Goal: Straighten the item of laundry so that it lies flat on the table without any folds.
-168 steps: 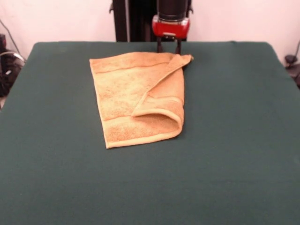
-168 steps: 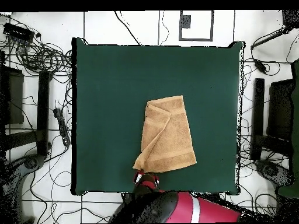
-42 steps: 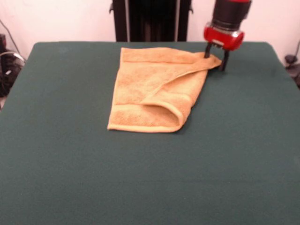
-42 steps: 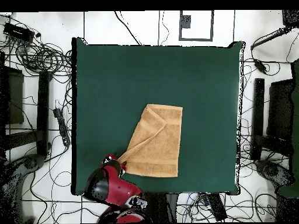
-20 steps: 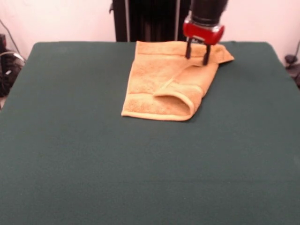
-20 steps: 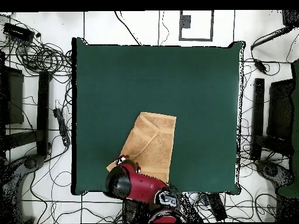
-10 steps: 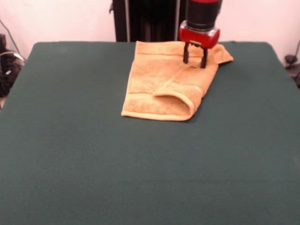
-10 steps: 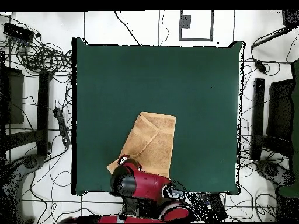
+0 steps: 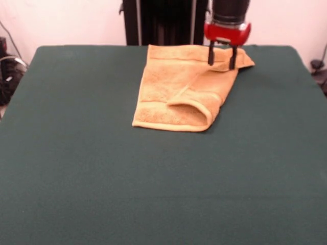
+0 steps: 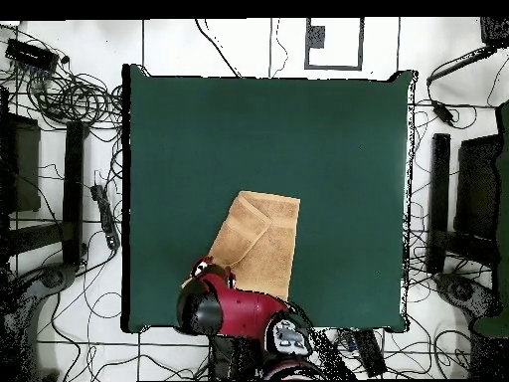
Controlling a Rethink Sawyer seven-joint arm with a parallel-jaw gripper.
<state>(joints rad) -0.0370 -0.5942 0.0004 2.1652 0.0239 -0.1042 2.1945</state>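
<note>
The golden-orange towel [image 9: 176, 84] lies on the dark green table [image 9: 76, 178] near its far edge, right of centre. Its near right part is folded over, with a rounded flap [image 9: 191, 108] on top and a diagonal crease across the middle. My gripper [image 9: 221, 65] hangs over the towel's far right corner. Its two black fingers [image 9: 210, 55] are apart with nothing between them. In the overhead view the towel [image 10: 263, 239] sits near the table's [image 10: 199, 129] bottom edge, and the gripper [image 10: 204, 269] is at its lower left corner, with the red arm partly covering it.
The robot's black pedestal [image 9: 163, 20] stands just behind the table's far edge, close to the towel. In the overhead view, cables [image 10: 70, 95] and dark stands [image 10: 437, 199] lie on the floor around the table.
The gripper has moved right in the front view, and is still near the towel's far right corner. The towel has not moved in the last half second; before that it was dragged right and farther back.
</note>
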